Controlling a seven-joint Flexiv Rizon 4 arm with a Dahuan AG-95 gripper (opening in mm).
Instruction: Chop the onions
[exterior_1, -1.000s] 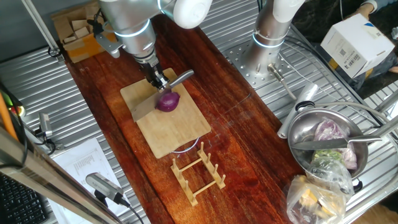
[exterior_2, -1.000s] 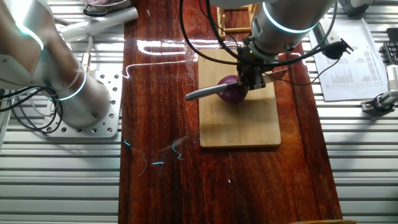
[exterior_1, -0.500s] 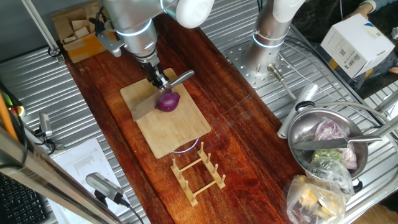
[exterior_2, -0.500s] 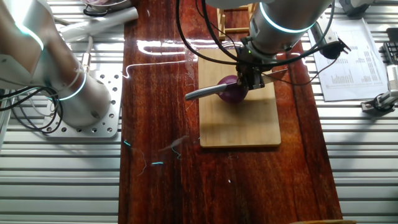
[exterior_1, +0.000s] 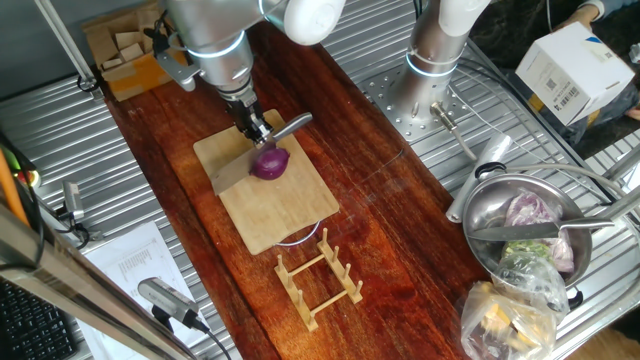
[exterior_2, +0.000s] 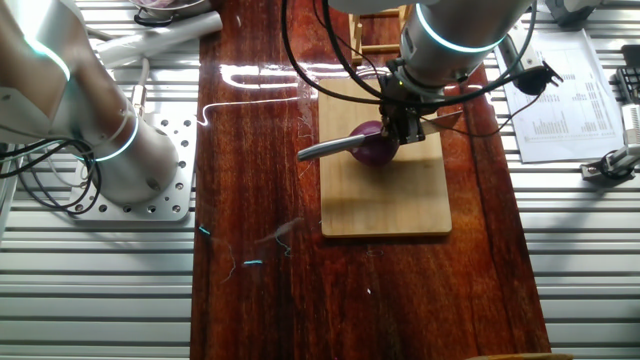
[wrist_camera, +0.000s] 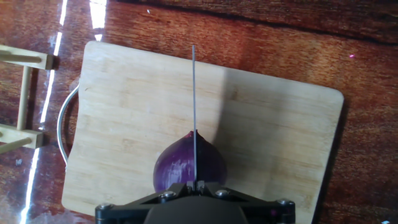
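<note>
The dark wooden bench (exterior_1: 370, 190) runs long between ribbed metal surfaces, and the bamboo board (exterior_1: 265, 200) lies on it near its middle, just beside a small wooden rack (exterior_1: 318, 277). The arm (exterior_1: 215, 50) comes down over the board's far end, and its jaws (exterior_1: 258, 128) are clamped on a knife (exterior_2: 335, 147), whose steel handle sticks out past the board's edge over the bench. In the hand view the blade shows edge-on as a thin line running straight across the board, dead over the middle of the onion (wrist_camera: 189, 165). The onion sits on the board towards that far end, its pointed tip lined up along the blade. Bare board lies open beyond it, right to the opposite edge.
</note>
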